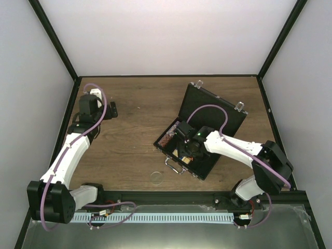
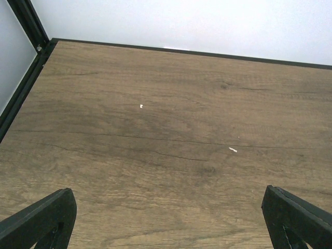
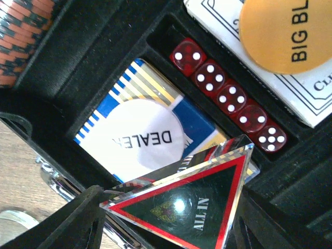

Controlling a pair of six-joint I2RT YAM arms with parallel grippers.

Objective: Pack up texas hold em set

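The table [image 1: 135,114] carried the black case [image 1: 218,106] at its right half. The case lay open, lid thrown back toward the rear wall and handle toward the arms. It looked rigid and fairly heavy once filled, so the lid edge or the handle would be the sensible place to take it.

The left gripper [image 2: 168,218] hung over bare wood at the far left, its jaws spread wide and holding nothing. The right gripper [image 3: 171,228] was down inside the case, pinching the triangle [image 3: 192,202] across its width.

In the tray, a blue-striped card deck [image 3: 119,98] sat in one pocket and a white-boxed deck [image 3: 290,88] in the next. Both seemed light and stiff enough to take by their long edges. A row of striped chips [image 3: 21,31] lay in its groove at the left.

The triangle was glossy and mirror-edged, probably hard plastic. It looked light and thin but slippery, so a squeeze on its slanted sides could let it squirt out.

A white dealer button [image 3: 142,132] rested on the blue deck and an orange button [image 3: 285,31] on the white one. A pale round disc [image 1: 156,177] lay apart on the table in front of the case. Flat and thin, it would likely need pinching at the rim.

Five red dice [image 3: 228,98] filled a narrow slot between the decks.
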